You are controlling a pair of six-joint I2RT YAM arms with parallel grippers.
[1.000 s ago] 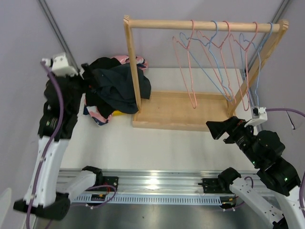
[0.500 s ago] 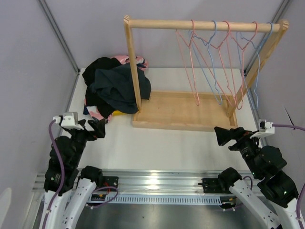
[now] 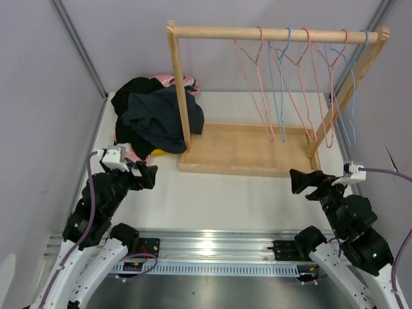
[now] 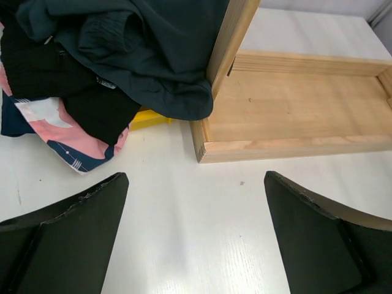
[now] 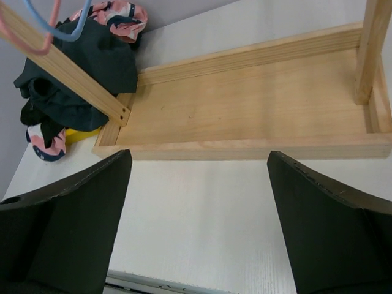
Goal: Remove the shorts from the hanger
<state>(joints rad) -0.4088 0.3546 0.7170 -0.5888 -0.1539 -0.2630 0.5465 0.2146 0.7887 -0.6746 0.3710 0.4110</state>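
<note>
The shorts lie in a heap (image 3: 154,116) on the table, left of the wooden rack's left post. A navy pair (image 4: 141,49) is on top, over a black pair (image 4: 55,79) and the pink patterned pair (image 4: 67,135). I cannot pick out a grey pair. The heap also shows in the right wrist view (image 5: 86,73). Several pink and blue wire hangers (image 3: 290,84) hang bare on the rod. My left gripper (image 3: 145,174) (image 4: 195,179) is open and empty, well above the table in front of the heap. My right gripper (image 3: 299,182) (image 5: 199,156) is open and empty before the rack's base.
The wooden rack (image 3: 244,149) has a tray base, two posts and a top rod (image 3: 277,33). A yellow object (image 4: 150,117) peeks from under the heap. Grey walls close in on both sides. A metal rail (image 3: 206,248) runs along the near edge.
My left arm has drawn back from the heap, dropped, then moved a little to the right. The right arm barely shifted. The bare hangers have swung on the rod.
</note>
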